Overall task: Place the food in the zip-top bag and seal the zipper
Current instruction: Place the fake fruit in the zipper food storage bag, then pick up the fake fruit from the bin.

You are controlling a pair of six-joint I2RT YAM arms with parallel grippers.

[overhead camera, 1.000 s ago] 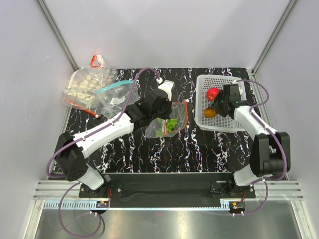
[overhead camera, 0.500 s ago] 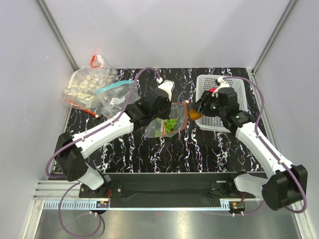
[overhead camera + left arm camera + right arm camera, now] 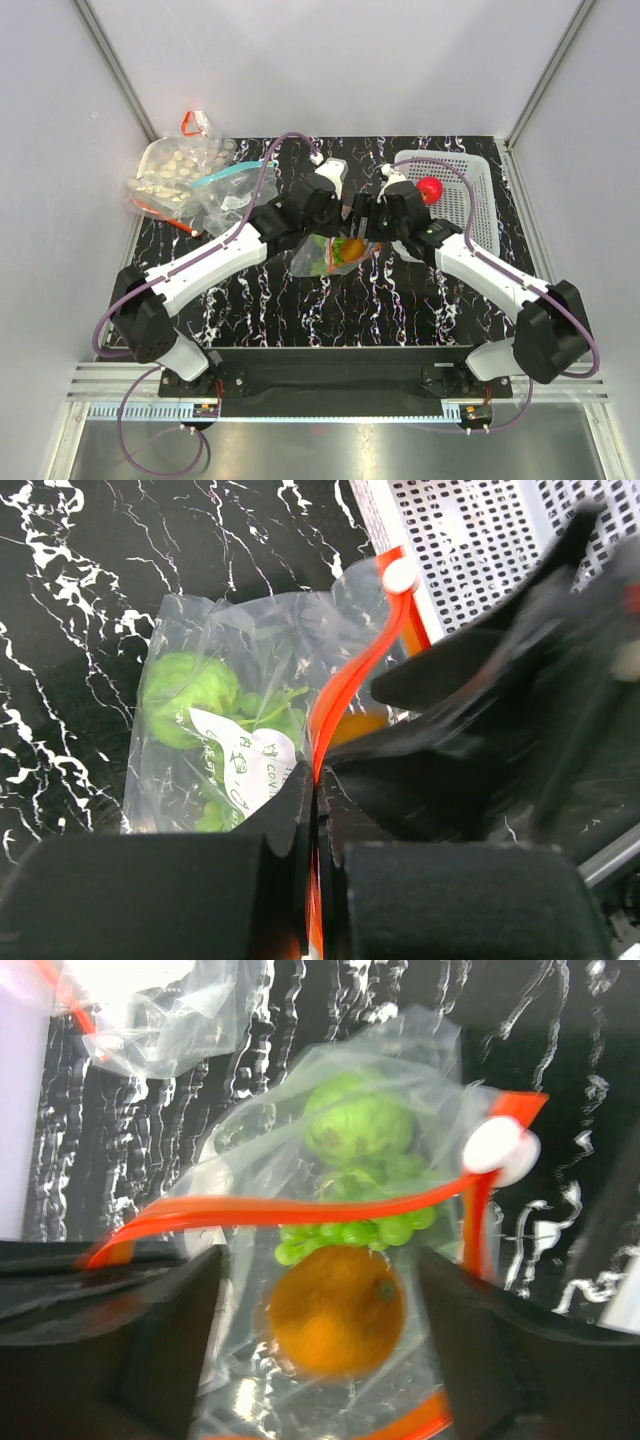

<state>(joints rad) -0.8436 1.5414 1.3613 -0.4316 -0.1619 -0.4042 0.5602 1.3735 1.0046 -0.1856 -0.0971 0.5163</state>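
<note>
The zip-top bag [image 3: 322, 258] lies mid-table with its mouth held open. My left gripper [image 3: 332, 208] is shut on the red-orange zipper [image 3: 350, 685], pinched between its fingers [image 3: 290, 810]. My right gripper [image 3: 366, 226] is open over the mouth, its jaws apart on either side of the brown-orange ball [image 3: 335, 1310], which lies inside the bag [image 3: 390, 1060]. The green grape bunch [image 3: 350, 1230] and the green roundish piece [image 3: 355, 1125] lie deeper inside. The red round fruit [image 3: 430, 188] sits in the white basket [image 3: 470, 205].
A bag of pale beige pieces [image 3: 175, 170] and a clear bag with a teal zipper [image 3: 232, 188] lie at the back left. A red clip [image 3: 193, 122] sits behind them. The basket stands at the back right by the wall.
My right gripper carried the brown-orange ball from the basket leftward to the bag's mouth and opened; the ball now lies in the bag. My left gripper kept its hold on the zipper.
</note>
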